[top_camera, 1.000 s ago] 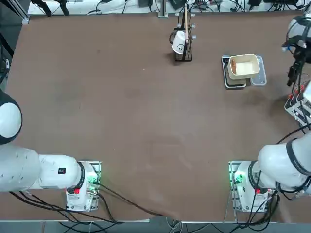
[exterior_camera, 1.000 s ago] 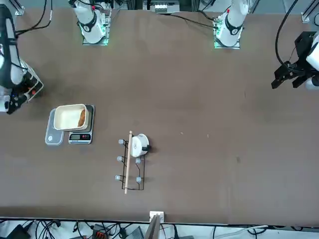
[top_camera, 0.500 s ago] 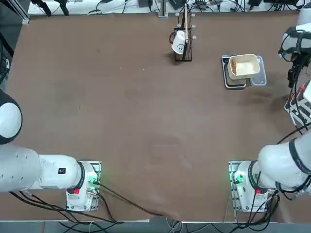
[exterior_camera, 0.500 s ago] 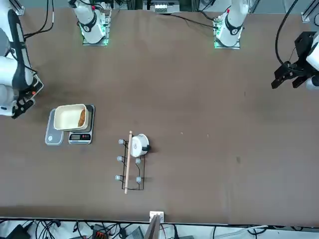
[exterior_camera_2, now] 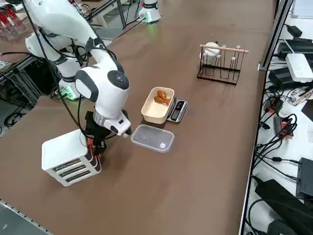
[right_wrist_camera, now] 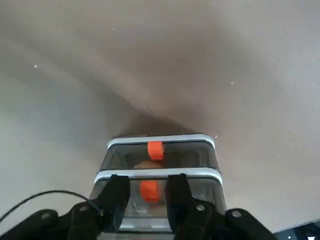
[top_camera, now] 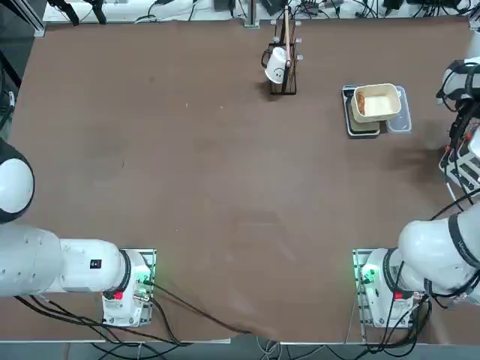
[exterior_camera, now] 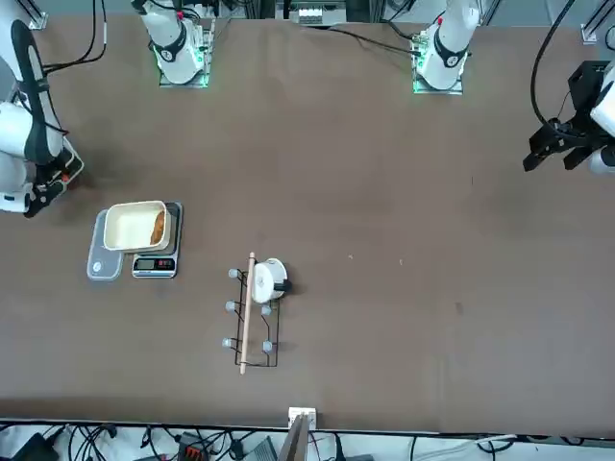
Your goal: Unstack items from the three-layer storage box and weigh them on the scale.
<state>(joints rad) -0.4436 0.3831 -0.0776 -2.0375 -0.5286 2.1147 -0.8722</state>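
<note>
The three-layer storage box [exterior_camera_2: 68, 156] is a small white tiered unit with flat top, clear-fronted drawers and orange handle tabs [right_wrist_camera: 155, 149], standing at the desk's [top_camera: 225, 187] right edge, at about three o'clock in the top view. The desk is a broad, matte brown surface, bare across its middle and left.

The scale [exterior_camera_2: 177, 110] is a thin dark slab at about two o'clock in the top view, with a cream rectangular tub [exterior_camera_2: 157, 105] resting on it; an orange-brown lump [exterior_camera_2: 162, 99] lies in the tub. A clear plastic tray [exterior_camera_2: 152, 138] lies flat just beside the tub, between it and the box. A black wire rack [top_camera: 283, 67] with a wooden rod and a white cup [top_camera: 276, 64] stands near the far edge at twelve o'clock, well apart from the rest.

The right pincer [right_wrist_camera: 145, 196] points down at the front of the box, on the side facing the clear tray. In the wrist view its two dark fingers [right_wrist_camera: 116, 195] stand apart, on either side of the orange tab on the nearer drawer; whether they touch the tab cannot be told. A tan lump shows dimly behind the next drawer's clear front.
</note>
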